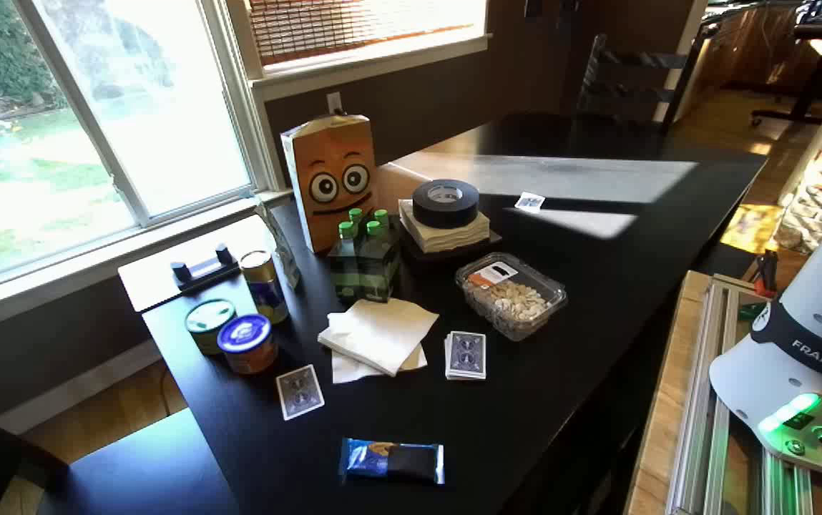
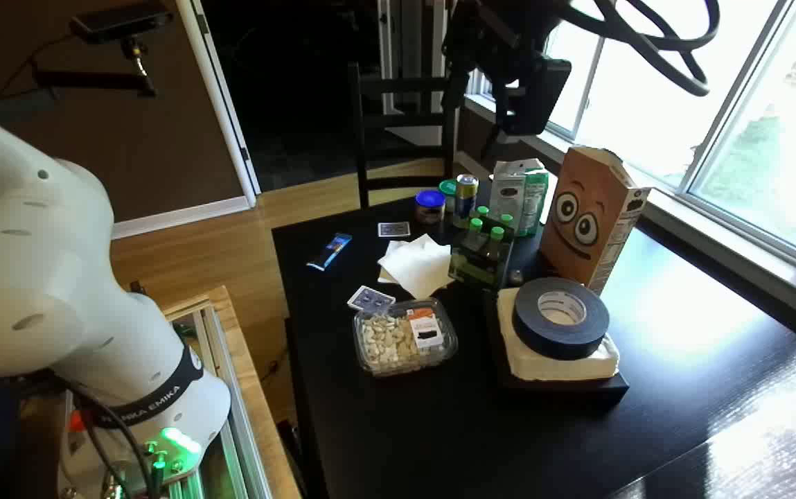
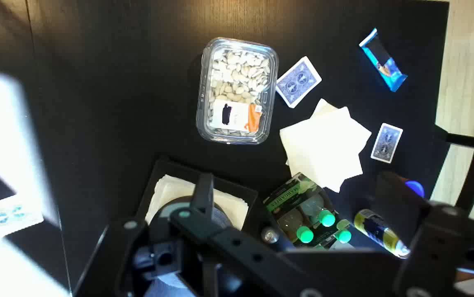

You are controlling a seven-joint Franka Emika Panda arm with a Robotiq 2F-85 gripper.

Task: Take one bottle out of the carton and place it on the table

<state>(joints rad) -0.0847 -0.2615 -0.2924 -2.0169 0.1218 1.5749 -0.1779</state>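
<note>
Hand (image 3: 296, 183) spread wide above the counter (image 2: 425, 430)

Its fingers (image 3: 203, 192) hang well apart, up there in mid-air. Four green-capped bottles (image 1: 373, 229) stand in the green Margarita carton (image 1: 364, 279), just beside white napkins (image 1: 382, 332).

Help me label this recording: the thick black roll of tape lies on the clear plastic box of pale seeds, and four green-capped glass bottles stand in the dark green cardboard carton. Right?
Not quite: the tape roll lies on the pale, square, layered stack, not on the seed box, as both exterior views show. Four bottles do stand in the carton.
</note>
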